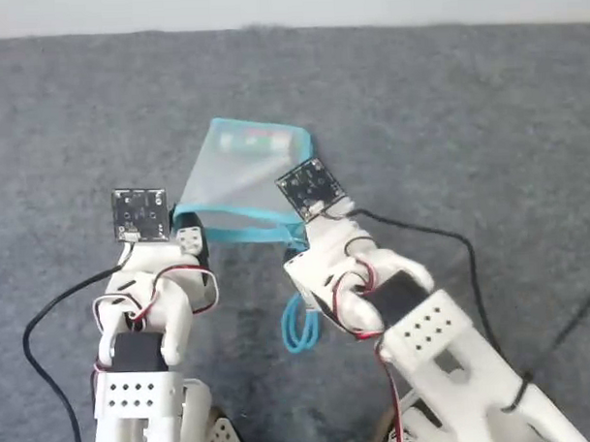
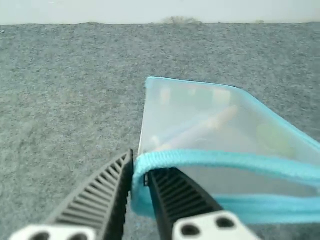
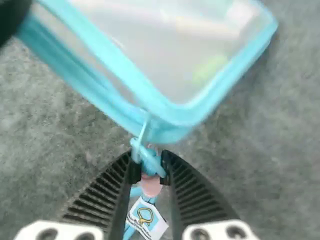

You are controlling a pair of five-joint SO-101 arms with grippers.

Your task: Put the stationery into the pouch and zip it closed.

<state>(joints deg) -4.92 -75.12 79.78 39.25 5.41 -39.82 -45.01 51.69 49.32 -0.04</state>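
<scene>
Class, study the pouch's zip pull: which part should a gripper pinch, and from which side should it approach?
Pinch the thin cord of the zip pull close to the pouch corner, coming from beyond that corner, in line with the zip. The cord sticks out free there and suits a narrow pinch, as the right gripper holds it.

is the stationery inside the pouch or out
In. Long pen-like shapes and coloured bits of stationery show through the clear wall of the pouch.

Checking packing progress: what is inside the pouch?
Through the pouch wall: a pencil-like stick and a green item. Other contents are too blurred to name, and the blue zip band hides what lies behind it.
</scene>
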